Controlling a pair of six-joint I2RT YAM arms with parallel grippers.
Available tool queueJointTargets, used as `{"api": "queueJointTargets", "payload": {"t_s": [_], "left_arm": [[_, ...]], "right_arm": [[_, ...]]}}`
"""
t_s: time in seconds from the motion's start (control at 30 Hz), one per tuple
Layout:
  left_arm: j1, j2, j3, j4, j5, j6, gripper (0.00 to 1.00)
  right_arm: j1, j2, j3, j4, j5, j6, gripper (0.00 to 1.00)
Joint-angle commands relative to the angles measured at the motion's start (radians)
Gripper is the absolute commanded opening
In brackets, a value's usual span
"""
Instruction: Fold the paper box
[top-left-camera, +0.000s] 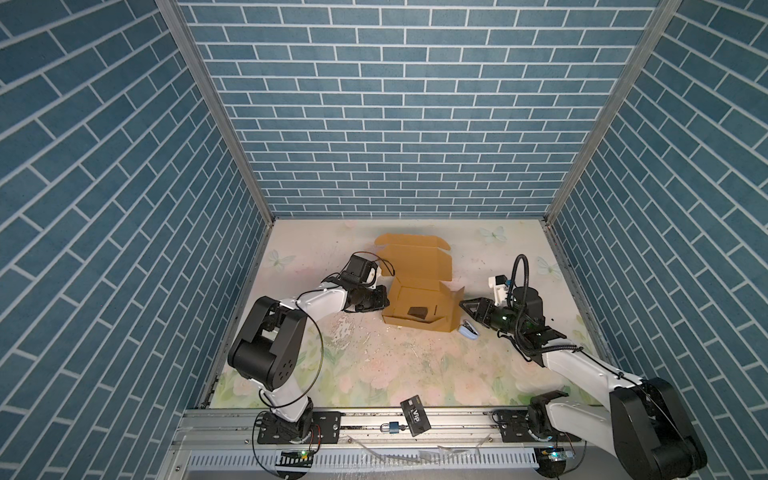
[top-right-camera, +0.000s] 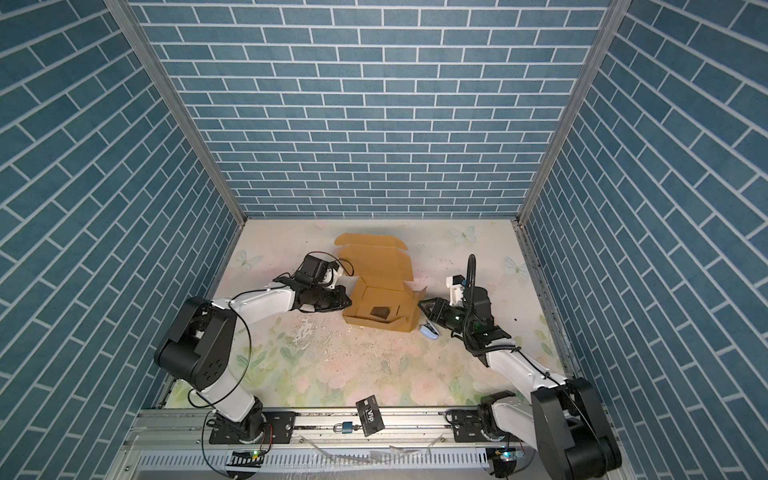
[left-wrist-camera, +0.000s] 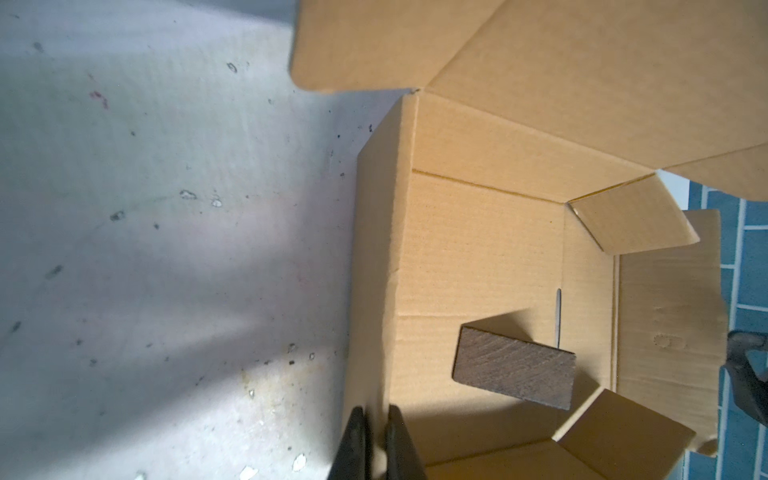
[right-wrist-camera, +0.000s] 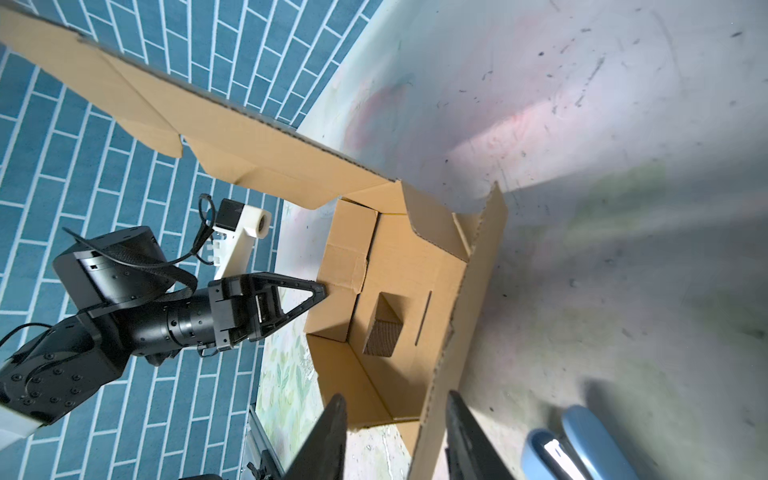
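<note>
The paper box is a tan cardboard mailer at mid-table. Its lid stands open toward the back wall and its side walls are raised. A small dark brown block lies on its floor. My left gripper is shut on the box's left wall, one finger on each face. My right gripper is open and straddles the upright right wall panel. The outer finger is close to the panel and the inner finger stands clear of it.
A pale blue stapler-like object lies on the table just outside the box's right wall, under my right gripper. A black VIP card and a small padlock rest on the front rail. Blue brick walls enclose three sides.
</note>
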Motion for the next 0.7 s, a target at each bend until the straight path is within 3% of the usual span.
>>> {"api": "queueJointTargets", "payload": {"t_s": [0.0, 0.4, 0.67], "left_arm": [[-0.005, -0.013, 0.018, 0.012, 0.043, -0.001, 0.12], [0.003, -0.035, 0.016, 0.005, 0.057, -0.008, 0.12], [0.003, -0.029, 0.010, 0.039, 0.108, -0.026, 0.12]], "right_arm": [[-0.025, -0.037, -0.033, -0.094, 0.037, -0.057, 0.40], [-0.094, -0.081, -0.085, -0.060, 0.039, -0.014, 0.36], [-0.021, 0.136, -0.067, 0.163, -0.015, 0.051, 0.32]]}}
